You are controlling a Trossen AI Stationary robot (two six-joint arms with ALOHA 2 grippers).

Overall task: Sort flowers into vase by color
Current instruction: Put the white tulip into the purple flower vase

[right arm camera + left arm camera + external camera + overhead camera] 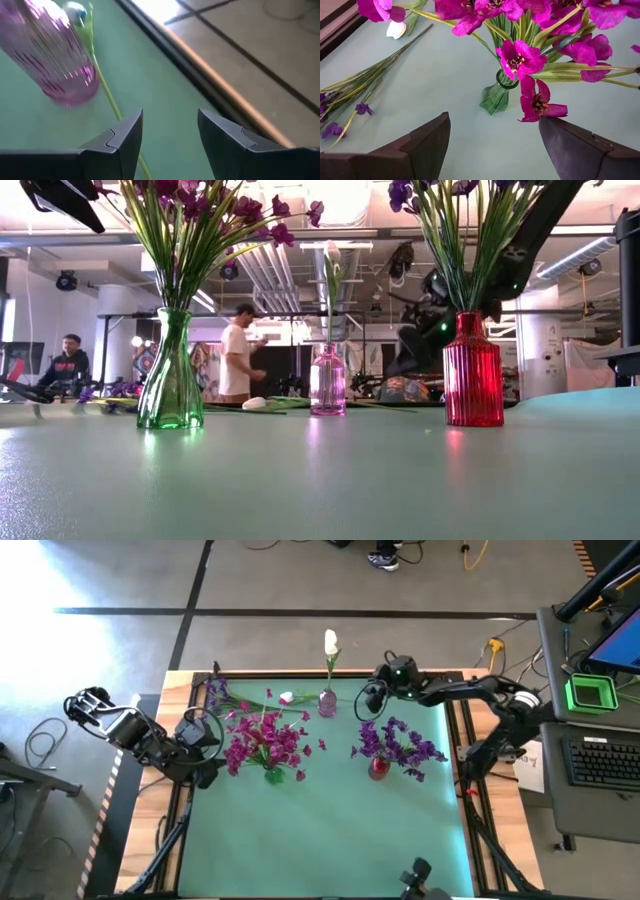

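the right gripper (372, 700) is seen at the far side of the green mat (330, 830), just beside the pink vase (327, 702), with its jaws partly apart and nothing between them. in the right wrist view a thin green stem (107, 97) lies flat on the mat; it runs past the foot of the pink vase (62, 65) toward the gap of the jaws, so its long axis points almost along the reach of this gripper and not across it. a turn of the wrist is probably not needed before a grip. the loose flowers (255, 705) with a white bud (286, 697) lie along the far edge, between both arms. the left gripper (207, 740) waits wide apart and empty beside the green vase (273, 775) of pink blooms, while the purple ones stand in the red vase (378, 768).
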